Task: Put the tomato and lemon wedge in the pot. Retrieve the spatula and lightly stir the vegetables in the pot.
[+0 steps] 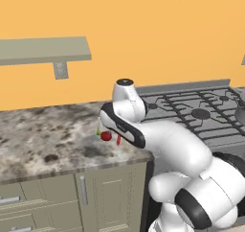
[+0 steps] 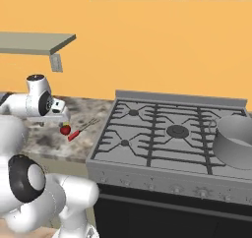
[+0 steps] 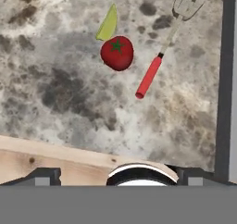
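Observation:
The dark-red tomato point(image 3: 117, 52) lies on the marbled counter, and the yellow-green lemon wedge point(image 3: 107, 24) touches its far side. To their right lies the spatula point(image 3: 149, 77), its red handle pointing toward me and its pale slotted head away. My gripper point(image 3: 121, 177) hangs open above the counter's front edge, short of the tomato, with nothing between its fingers. From the right base view, the gripper point(image 2: 61, 118) shows up and to the left of the tomato point(image 2: 65, 129) and the spatula point(image 2: 78, 131). The grey metal pot point(image 2: 237, 141) stands on the stove's right side, far from the gripper.
The gas stove point(image 2: 162, 133) with dark grates borders the counter point(image 1: 43, 140) on the right. A grey wall shelf point(image 1: 45, 50) hangs above the counter, well over the arm. Cabinet doors and drawers sit below the counter's front edge.

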